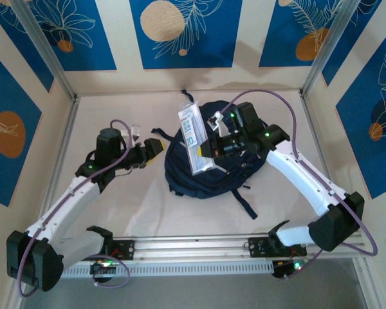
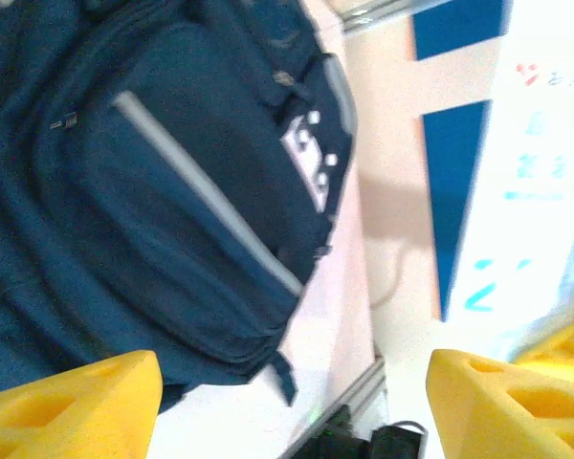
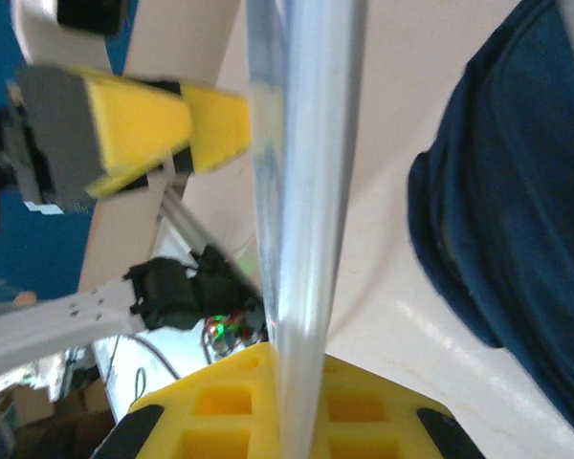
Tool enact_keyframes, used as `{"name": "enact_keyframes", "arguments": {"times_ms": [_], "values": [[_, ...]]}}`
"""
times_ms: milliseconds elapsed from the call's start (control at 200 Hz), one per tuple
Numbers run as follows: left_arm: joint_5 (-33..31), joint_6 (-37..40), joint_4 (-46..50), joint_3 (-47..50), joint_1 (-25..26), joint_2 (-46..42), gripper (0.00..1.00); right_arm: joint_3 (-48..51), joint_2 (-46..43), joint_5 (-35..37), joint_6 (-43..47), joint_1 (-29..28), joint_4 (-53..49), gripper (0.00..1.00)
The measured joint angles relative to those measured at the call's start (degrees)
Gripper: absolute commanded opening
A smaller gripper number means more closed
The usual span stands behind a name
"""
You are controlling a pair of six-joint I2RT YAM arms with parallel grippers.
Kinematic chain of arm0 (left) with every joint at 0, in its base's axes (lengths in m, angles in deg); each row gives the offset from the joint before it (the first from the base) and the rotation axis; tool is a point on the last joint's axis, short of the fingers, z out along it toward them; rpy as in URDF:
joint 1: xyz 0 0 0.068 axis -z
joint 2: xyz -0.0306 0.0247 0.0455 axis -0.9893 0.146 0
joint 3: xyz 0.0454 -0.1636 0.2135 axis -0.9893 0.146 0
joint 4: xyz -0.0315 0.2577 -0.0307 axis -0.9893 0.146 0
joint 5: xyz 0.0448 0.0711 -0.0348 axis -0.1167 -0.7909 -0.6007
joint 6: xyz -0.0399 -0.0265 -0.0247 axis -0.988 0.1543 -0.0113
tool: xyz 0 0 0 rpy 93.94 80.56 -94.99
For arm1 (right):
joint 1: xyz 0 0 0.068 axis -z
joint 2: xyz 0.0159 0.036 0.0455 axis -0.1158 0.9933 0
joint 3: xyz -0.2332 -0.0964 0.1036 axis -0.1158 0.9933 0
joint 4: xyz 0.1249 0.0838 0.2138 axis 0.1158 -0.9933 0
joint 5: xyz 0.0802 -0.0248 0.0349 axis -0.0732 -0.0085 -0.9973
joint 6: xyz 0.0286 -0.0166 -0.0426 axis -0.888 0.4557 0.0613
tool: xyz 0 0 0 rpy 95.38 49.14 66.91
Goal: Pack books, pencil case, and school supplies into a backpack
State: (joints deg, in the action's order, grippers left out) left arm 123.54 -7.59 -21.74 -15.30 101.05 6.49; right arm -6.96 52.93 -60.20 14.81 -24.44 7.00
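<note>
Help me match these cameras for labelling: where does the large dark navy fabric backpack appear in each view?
Top external: the large dark navy fabric backpack lies mid-table, between the arms.
Left wrist: backpack fills the upper left, pale stripe diagonal.
Right wrist: backpack takes the right edge.
Shared landmark: the clear plastic packet with blue print in the right gripper; far right in left wrist, edge-on at centre in right wrist.
</note>
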Motion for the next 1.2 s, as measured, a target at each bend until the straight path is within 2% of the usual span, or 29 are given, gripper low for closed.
{"name": "enact_keyframes", "arguments": {"times_ms": [160,280,435,565,705,820,995,1200], "values": [[3.08,13.35,8.9,-13.62,0.26,0.76,0.7,3.78,-3.72,-5.55,11.21,1.14,-2.62,0.04],[3.19,23.61,15.28,-17.49,1.36,0.22,0.68,6.12,-7.3,-6.03,21.94,0.79,-7.78,0.02],[1.79,35.26,21.49,-13.6,5.73,-3.13,0.72,7.65,-10.1,-1.36,34.29,-1.64,-13.9,0.02],[2.49,45.83,24.39,-7.28,9.33,-9.11,0.7,10.12,-13.31,2.82,42.29,-2.54,-17.18,0.02],[2.89,56.61,27.5,-5.16,11.04,-12.44,0.7,13.46,-14.82,7.98,49.88,-4.74,-18.86,0.01],[0.87,64.61,28.92,-5.14,11.23,-12.59,0.71,16.5,-15.15,11.72,55.87,-6.51,-18.84,0.0],[0.63,72.26,29.38,-4.85,11.85,-11.96,0.72,18.53,-16.81,14.53,63.69,-6.84,-17.55,0.0],[1.11,79.49,31.87,-4.85,16.83,-7.17,0.72,18.95,-16.39,17.51,71.93,-9.44,-14.03,0.0]]}}
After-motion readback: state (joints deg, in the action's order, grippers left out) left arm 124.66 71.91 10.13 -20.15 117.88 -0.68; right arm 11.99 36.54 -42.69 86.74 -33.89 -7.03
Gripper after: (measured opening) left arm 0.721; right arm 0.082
